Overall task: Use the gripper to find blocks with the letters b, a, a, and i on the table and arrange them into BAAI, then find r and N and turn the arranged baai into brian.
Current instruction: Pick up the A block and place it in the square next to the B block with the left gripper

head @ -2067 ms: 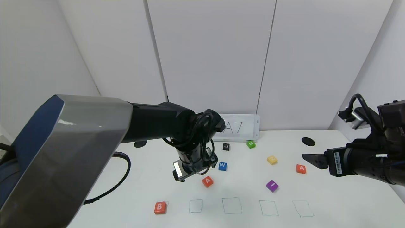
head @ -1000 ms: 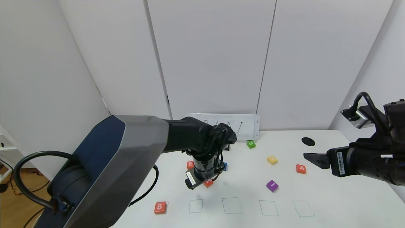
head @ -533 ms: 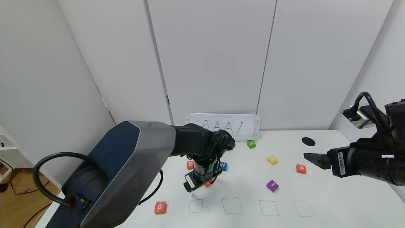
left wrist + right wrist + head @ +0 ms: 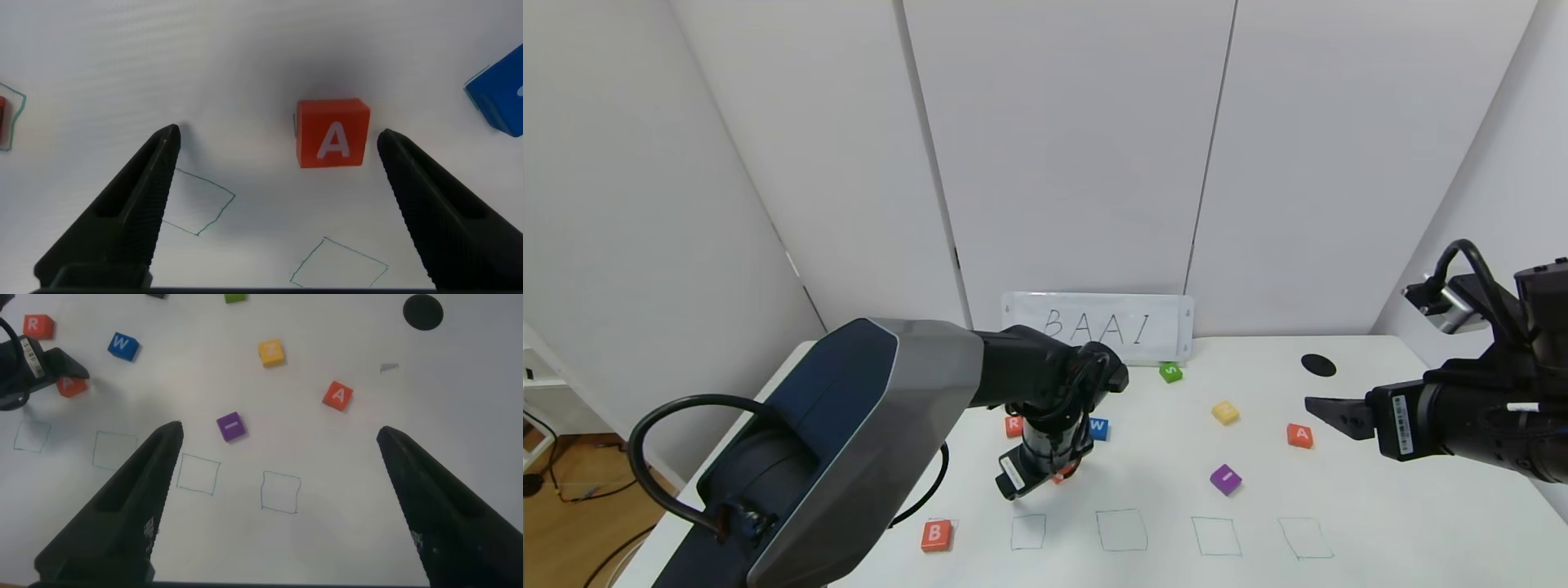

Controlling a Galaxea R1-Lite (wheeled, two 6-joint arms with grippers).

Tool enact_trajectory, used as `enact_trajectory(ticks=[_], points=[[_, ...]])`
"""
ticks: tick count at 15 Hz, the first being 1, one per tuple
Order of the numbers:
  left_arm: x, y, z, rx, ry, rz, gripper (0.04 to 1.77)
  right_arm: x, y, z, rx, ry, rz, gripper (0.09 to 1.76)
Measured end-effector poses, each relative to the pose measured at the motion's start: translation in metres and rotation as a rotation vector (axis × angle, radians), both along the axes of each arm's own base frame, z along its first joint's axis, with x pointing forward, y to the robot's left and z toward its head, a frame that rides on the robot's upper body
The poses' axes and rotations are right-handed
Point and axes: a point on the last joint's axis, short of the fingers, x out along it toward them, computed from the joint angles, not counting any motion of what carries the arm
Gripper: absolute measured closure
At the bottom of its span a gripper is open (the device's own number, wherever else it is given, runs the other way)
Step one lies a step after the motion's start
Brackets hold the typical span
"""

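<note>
1. Your left gripper (image 4: 274,139) is down low over the table (image 4: 1143,482), fingers spread wide, pinching nothing.
2. An orange A block (image 4: 332,133) sits between those fingers, nearer one finger than the other and touching neither. In the head view the gripper hides most of it; only a sliver of orange shows at the wrist's edge.
3. Just past the left gripper's fingertips lie two drawn squares (image 4: 196,202), both unfilled.
4. Off to one side of the left gripper, near it, you have the blue W block (image 4: 1098,427); on the other side, the orange R (image 4: 1014,425).
5. The B block (image 4: 936,534) lies nearer you than the left gripper and to its left, on the first square of the row.
6. The row's other four squares run off to the right of B, none with a block in it.
7. Your right gripper (image 4: 274,441) hangs in the air over the table's right side, fingers spread and holding nothing.
8. Below it and between its fingers in the wrist view lie the purple I block (image 4: 230,426) and the second A block (image 4: 337,395), well apart from each other.
9. A little beyond those is a yellow block (image 4: 1225,412); its letter looks like a Z.
10. Farther from both grippers, at the back edge, a green block (image 4: 1170,372) sits by the white card lettered BAAI (image 4: 1097,328).
11. A black disc (image 4: 1318,365) lies at the far right, beyond the right gripper.
</note>
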Motion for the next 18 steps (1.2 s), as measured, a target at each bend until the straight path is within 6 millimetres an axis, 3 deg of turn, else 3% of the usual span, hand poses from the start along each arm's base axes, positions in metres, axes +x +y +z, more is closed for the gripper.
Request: enact_trajectory(ticks=[5, 6, 9, 12, 14, 18], points=[[0.0003, -0.0004, -0.0012, 0.003, 0.001, -0.001, 0.09, -0.0010, -0.0001, 0.0011, 0.002, -0.005, 0.001, 0.14], [0.0000, -0.0008, -0.0016, 0.003, 0.002, -0.002, 0.17, -0.0013, -0.0002, 0.0012, 0.002, -0.005, 0.001, 0.14], [-0.0004, -0.0015, -0.0018, 0.003, 0.002, -0.004, 0.67, -0.0022, -0.0005, 0.0022, 0.003, -0.008, 0.002, 0.14], [-0.0005, -0.0018, -0.0029, 0.005, 0.003, -0.005, 1.00, -0.0026, -0.0006, 0.0026, 0.004, -0.010, 0.002, 0.14], [-0.0003, -0.0016, -0.0034, 0.006, 0.004, -0.005, 1.32, -0.0028, -0.0006, 0.0025, 0.004, -0.010, 0.003, 0.14], [-0.0003, -0.0016, -0.0042, 0.018, -0.002, -0.003, 1.31, -0.0038, -0.0009, 0.0034, 0.005, -0.013, 0.003, 0.14]])
